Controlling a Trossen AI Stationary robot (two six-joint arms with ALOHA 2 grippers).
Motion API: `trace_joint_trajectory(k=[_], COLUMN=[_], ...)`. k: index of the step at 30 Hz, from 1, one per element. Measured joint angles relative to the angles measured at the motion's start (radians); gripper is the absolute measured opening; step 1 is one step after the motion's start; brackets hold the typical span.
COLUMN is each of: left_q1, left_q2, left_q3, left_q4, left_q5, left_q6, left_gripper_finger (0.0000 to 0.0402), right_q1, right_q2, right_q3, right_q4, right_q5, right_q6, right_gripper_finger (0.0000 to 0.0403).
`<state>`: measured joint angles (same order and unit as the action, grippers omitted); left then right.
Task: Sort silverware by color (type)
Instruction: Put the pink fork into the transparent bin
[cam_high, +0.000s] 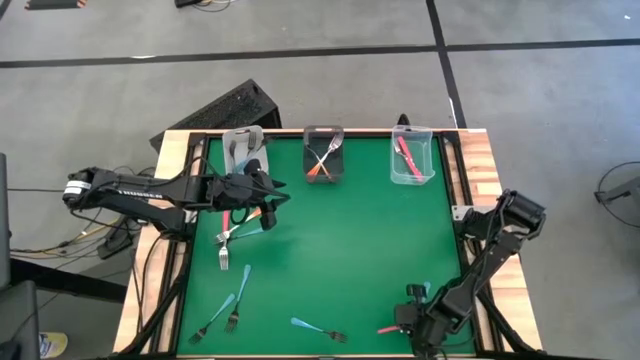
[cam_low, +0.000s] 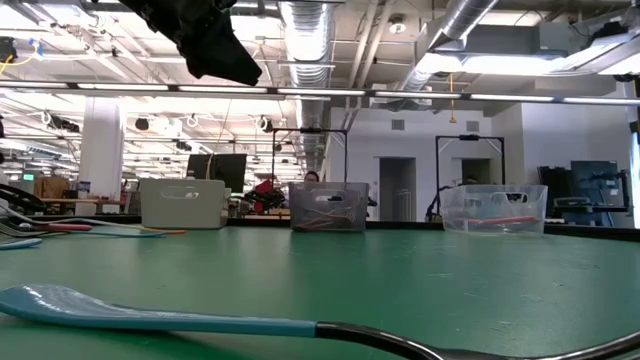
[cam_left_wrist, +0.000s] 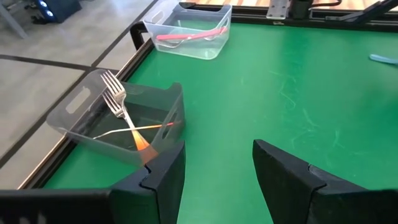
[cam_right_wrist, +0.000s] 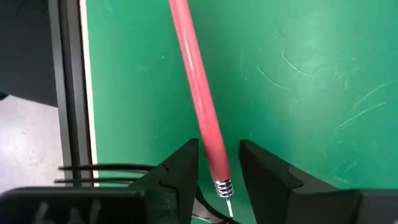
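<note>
Small forks with light blue handles lie on the green mat: a mixed heap with a pink-red one, and loose blue ones. My left gripper hangs open and empty above the heap, high in the low view. My right gripper is low at the table's near right, open. Its fingers stand on either side of a pink-red fork, which lies on the mat. My right gripper's fingers flank the pink-red fork's handle near its metal collar and lie across it. One finger stands right beside the handle. I cannot tell whether it touches.
Three small bins stand along the far edge: a pale one, a middle one with orange forks, and a clear one with pink-red forks. Another blue fork lies near my right arm. The table's frame rail runs close by.
</note>
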<state>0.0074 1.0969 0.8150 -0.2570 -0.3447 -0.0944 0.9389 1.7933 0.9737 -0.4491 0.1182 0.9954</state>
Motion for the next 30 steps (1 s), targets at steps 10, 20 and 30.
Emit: trace_joint_trajectory(k=[10, 20, 30], left_q1=[0.0, -0.002, -0.002], left_q2=[0.0, 0.0, 0.0], left_q3=[0.0, 0.0, 0.0], left_q4=[0.003, -0.007, -0.037], left_q5=[-0.034, -0.033, -0.035], left_q6=[0.0, 0.0, 0.0], left_gripper_finger=[0.0175, 0.0175, 0.0175], right_q1=[-0.081, -0.152, -0.164], right_q2=[-0.081, -0.255, -0.432], right_q3=[-0.01, -0.009, -0.007], right_q4=[-0.013, -0.171, -0.187], right_q5=[0.232, 0.822, 1.12], right_q6=[-0.046, 0.139, 0.178], right_gripper_finger=[0.0034, 0.005, 0.0053])
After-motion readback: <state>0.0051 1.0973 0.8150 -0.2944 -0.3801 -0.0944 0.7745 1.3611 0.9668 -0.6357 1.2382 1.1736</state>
